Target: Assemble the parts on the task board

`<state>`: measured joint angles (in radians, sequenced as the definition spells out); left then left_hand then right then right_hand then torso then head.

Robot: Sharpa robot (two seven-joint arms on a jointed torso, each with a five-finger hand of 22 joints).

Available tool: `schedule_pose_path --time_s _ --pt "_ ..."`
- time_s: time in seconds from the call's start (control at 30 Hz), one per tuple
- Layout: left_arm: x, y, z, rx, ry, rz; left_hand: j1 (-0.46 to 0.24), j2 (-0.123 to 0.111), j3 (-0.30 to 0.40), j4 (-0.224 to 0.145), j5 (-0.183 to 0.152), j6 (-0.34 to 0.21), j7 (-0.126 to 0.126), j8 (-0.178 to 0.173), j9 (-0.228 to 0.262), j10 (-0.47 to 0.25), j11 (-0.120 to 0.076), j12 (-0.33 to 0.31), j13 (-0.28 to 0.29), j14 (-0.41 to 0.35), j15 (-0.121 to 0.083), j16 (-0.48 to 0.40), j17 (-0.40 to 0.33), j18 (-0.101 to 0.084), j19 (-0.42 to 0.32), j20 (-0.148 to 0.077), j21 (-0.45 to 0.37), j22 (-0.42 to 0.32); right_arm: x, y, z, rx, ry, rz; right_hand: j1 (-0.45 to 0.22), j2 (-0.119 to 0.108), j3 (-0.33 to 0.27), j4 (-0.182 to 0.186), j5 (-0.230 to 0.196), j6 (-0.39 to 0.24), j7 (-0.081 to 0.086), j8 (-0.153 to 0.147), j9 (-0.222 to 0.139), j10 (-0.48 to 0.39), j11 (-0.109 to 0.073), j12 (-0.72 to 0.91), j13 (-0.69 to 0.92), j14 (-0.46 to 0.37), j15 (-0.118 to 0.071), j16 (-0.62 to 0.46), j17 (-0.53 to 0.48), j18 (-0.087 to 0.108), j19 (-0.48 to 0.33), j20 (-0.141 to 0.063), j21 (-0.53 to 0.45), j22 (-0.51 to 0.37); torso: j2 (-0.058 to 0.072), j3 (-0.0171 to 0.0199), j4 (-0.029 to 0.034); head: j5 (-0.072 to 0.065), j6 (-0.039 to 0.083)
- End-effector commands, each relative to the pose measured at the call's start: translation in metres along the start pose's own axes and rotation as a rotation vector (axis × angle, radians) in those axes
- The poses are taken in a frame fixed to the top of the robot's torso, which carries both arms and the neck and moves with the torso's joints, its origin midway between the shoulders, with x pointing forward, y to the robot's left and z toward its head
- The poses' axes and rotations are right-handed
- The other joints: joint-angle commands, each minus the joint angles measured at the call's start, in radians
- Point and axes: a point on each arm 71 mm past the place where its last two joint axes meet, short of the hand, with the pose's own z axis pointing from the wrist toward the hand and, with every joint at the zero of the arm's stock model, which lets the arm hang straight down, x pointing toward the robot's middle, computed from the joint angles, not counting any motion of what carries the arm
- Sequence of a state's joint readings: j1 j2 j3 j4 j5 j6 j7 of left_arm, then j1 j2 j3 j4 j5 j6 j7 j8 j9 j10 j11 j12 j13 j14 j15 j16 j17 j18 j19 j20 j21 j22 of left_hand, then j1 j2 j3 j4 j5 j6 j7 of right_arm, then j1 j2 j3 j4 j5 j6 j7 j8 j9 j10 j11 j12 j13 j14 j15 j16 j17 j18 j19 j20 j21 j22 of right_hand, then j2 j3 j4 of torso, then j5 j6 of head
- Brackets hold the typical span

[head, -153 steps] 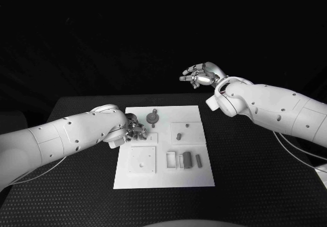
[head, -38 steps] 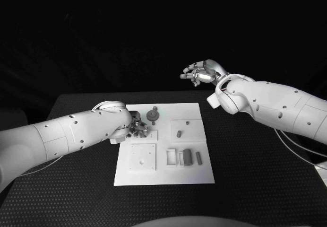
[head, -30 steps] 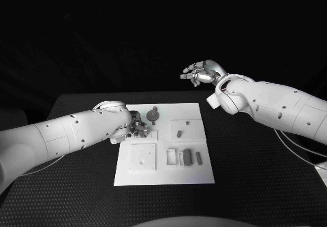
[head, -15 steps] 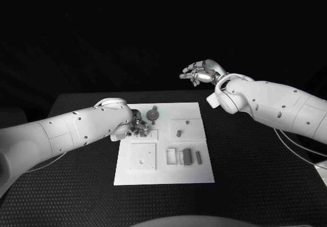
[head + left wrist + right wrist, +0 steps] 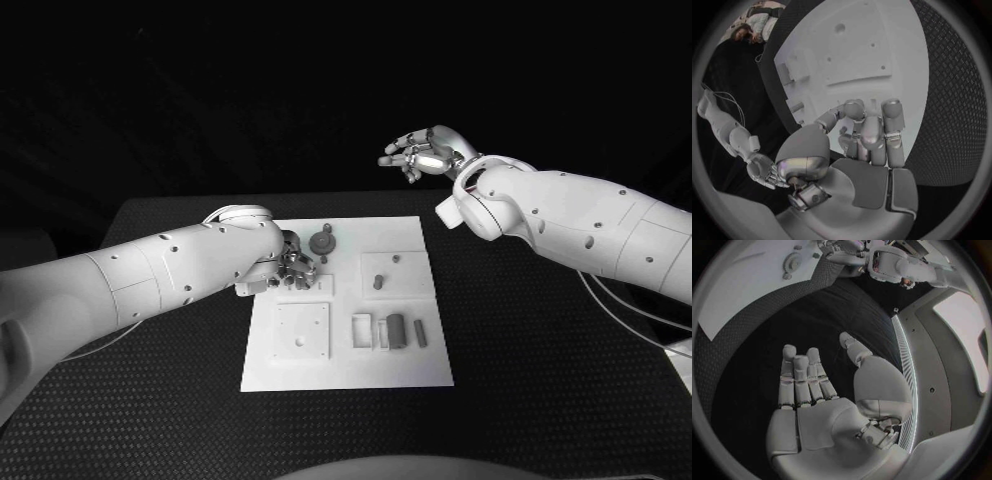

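The white task board (image 5: 346, 372) lies in the middle of the black table. My left hand (image 5: 294, 266) rests on its upper left part with the fingers curled down. In the left wrist view the left hand (image 5: 867, 135) has thumb and fingers drawn together over the board (image 5: 898, 75); whatever is under them is hidden. A grey round part (image 5: 323, 244) stands just beside this hand. A small peg (image 5: 378, 283) stands mid-board. My right hand (image 5: 421, 153) hangs high beyond the table's far edge, fingers spread and holding nothing, as the right wrist view (image 5: 817, 385) confirms.
A square plate (image 5: 303, 332) with a hole lies in the board's lower left. Two grey cylinders lie in the lower right. Black table (image 5: 548, 350) surrounds the board. The right wrist view catches the board (image 5: 736, 295) and the round part (image 5: 792, 262).
My left hand has stayed in place and its forearm has turned a little. The right hand has stayed raised in almost the same place.
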<state>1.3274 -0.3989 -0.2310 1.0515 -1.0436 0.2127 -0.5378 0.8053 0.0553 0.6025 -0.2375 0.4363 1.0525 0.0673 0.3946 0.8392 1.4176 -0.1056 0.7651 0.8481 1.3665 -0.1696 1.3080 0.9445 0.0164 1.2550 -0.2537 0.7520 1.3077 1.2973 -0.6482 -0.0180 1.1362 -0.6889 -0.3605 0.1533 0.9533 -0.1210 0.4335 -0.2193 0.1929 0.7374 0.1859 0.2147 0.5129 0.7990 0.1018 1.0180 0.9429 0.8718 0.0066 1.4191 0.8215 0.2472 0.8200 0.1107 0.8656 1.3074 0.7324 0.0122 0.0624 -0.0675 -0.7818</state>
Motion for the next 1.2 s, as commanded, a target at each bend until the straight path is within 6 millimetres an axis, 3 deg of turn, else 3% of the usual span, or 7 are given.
schedule_pose_path --time_s 0.03,0.57,0.67,0.73,0.9,1.03,1.2 --pt "0.0084 0.0016 0.0033 -0.016 0.018 0.026 0.005 0.009 0.064 -0.039 -0.005 0.156 -0.07 -0.004 0.002 -0.004 -0.002 0.003 -0.002 -0.038 -0.033 0.007 -0.003 0.024 0.009 -0.015 0.004 0.019 0.001 -0.0003 -0.0002 -0.004 0.015 0.001 0.0 0.011 0.0 -0.005 -0.003 0.0 0.027 0.002 -0.002 -0.006 0.002 0.006 -0.002 -0.003 -0.007 0.006 -0.001 0.015 0.0 0.004 -0.005 0.003 0.0 -0.0001 -0.0003 -0.003 0.001" --pt "0.0084 -0.0011 0.0035 -0.013 0.017 0.033 0.001 -0.004 0.06 -0.037 -0.011 0.155 -0.069 -0.003 0.003 -0.003 0.0 0.004 -0.006 -0.04 -0.033 0.01 -0.01 0.024 0.009 -0.016 0.004 0.019 0.0017 -0.0002 -0.0001 -0.004 0.019 0.002 0.0 0.011 0.0 -0.006 -0.003 -0.001 0.028 0.002 -0.002 -0.007 0.002 0.007 -0.003 -0.003 -0.007 0.006 -0.002 0.015 -0.001 0.005 -0.005 0.003 0.0 -0.0003 0.0006 -0.004 -0.001" --pt "0.0076 -0.0003 0.0037 -0.014 0.01 0.023 0.0 -0.01 0.058 -0.028 -0.032 0.152 -0.067 -0.006 0.003 -0.004 0.001 0.003 -0.011 -0.042 -0.032 0.011 -0.018 0.025 0.008 -0.016 0.002 0.018 0.0016 -0.0003 -0.0001 -0.004 0.019 0.002 0.0 0.01 0.0 -0.006 -0.003 -0.001 0.028 0.002 -0.003 -0.007 0.002 0.007 -0.003 -0.003 -0.007 0.006 -0.002 0.015 -0.001 0.005 -0.006 0.003 0.0 -0.0003 0.0006 -0.005 -0.001" --pt "0.0074 0.0 0.0037 -0.013 0.009 0.021 -0.003 -0.022 0.055 -0.012 -0.084 0.151 -0.067 -0.008 0.003 -0.005 0.001 0.003 -0.016 -0.044 -0.032 0.014 -0.027 0.026 0.008 -0.017 -0.001 0.017 0.0014 -0.0004 -0.0002 -0.003 0.019 0.001 0.0 0.01 0.0 -0.006 -0.003 -0.002 0.028 0.002 -0.003 -0.007 0.002 0.007 -0.004 -0.004 -0.007 0.006 -0.002 0.015 -0.001 0.005 -0.006 0.003 0.0 -0.0004 0.0006 -0.005 -0.001" --pt "0.0073 0.0004 0.0037 -0.012 0.009 0.014 -0.019 -0.048 0.045 0.008 -0.102 0.146 -0.065 -0.012 0.003 -0.009 0.003 0.001 -0.021 -0.048 -0.032 0.015 -0.035 0.025 0.005 -0.016 -0.004 0.017 0.0013 -0.0006 -0.0003 -0.003 0.018 0.001 -0.001 0.01 0.0 -0.006 -0.003 -0.002 0.028 0.002 -0.003 -0.008 0.003 0.007 -0.004 -0.004 -0.007 0.006 -0.003 0.015 -0.001 0.005 -0.006 0.003 0.0 -0.0004 0.0007 -0.006 0.0" --pt "0.007 0.0012 0.0038 -0.012 0.009 0.012 -0.053 -0.045 -0.013 0.001 -0.069 0.141 -0.064 -0.013 0.005 -0.013 0.004 0.002 -0.026 -0.054 -0.031 0.02 -0.044 0.026 0.001 -0.017 -0.004 0.019 0.0012 -0.0006 -0.0004 -0.003 0.019 0.001 -0.001 0.009 -0.001 -0.006 -0.003 -0.003 0.028 0.002 -0.004 -0.009 0.003 0.007 -0.005 -0.005 -0.006 0.006 -0.003 0.015 -0.002 0.005 -0.007 0.003 0.0 -0.0004 0.0009 -0.006 0.0" --pt "0.0067 0.0016 0.0039 -0.01 0.008 0.006 -0.069 -0.058 -0.038 0.004 -0.09 0.14 -0.064 -0.015 0.005 -0.014 0.004 0.003 -0.03 -0.057 -0.032 0.023 -0.05 0.027 -0.001 -0.018 -0.006 0.018 0.0008 -0.001 -0.0004 -0.002 0.018 0.001 -0.002 0.009 -0.001 -0.006 -0.003 -0.004 0.028 0.002 -0.004 -0.009 0.003 0.007 -0.006 -0.005 -0.006 0.006 -0.004 0.015 -0.002 0.005 -0.007 0.003 -0.001 -0.0005 0.0009 -0.006 -0.002"
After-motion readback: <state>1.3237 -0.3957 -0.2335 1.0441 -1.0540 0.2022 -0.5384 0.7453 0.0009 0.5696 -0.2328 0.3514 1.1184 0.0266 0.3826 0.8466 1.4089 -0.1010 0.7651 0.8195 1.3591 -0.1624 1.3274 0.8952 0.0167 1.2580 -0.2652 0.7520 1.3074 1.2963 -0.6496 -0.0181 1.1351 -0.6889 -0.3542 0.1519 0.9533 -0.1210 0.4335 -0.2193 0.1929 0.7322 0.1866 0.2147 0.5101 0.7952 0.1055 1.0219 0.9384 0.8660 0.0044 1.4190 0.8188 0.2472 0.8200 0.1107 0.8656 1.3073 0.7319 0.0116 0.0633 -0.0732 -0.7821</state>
